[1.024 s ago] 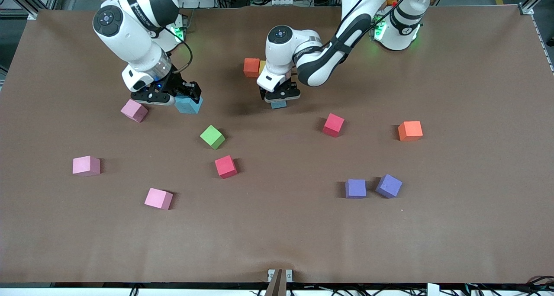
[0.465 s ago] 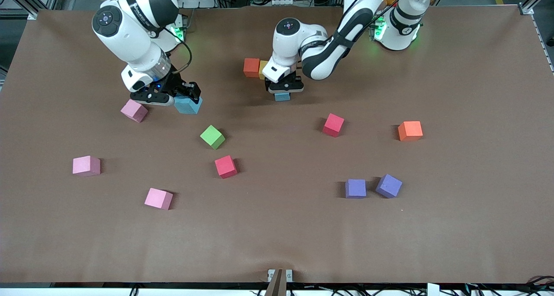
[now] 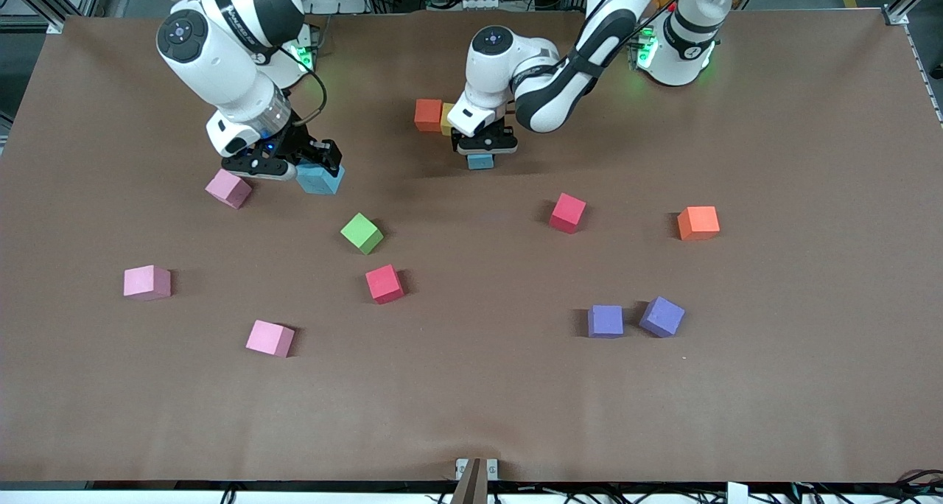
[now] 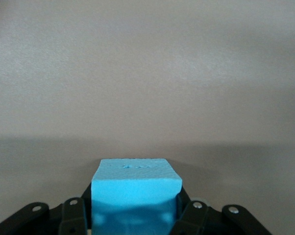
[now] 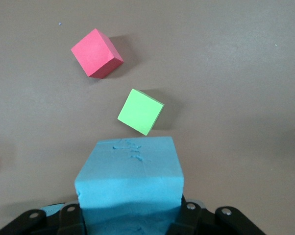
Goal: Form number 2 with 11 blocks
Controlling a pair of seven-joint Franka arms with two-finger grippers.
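Upper left of front view: right gripper (image 3: 295,166) clamped on a matte light blue foam cube (image 3: 321,177), its fingers mostly hidden. Upper centre: left gripper (image 3: 482,150) clamped on a second light blue cube (image 3: 479,161), partly covered; orange cube (image 3: 428,114) and half-hidden yellow cube (image 3: 446,117) adjacent.

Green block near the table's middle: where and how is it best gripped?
Probably from straight above, fingers on two opposite side faces of the green block. It sits turned cornerwise, so the gripper should rotate to match. Nothing touches it.
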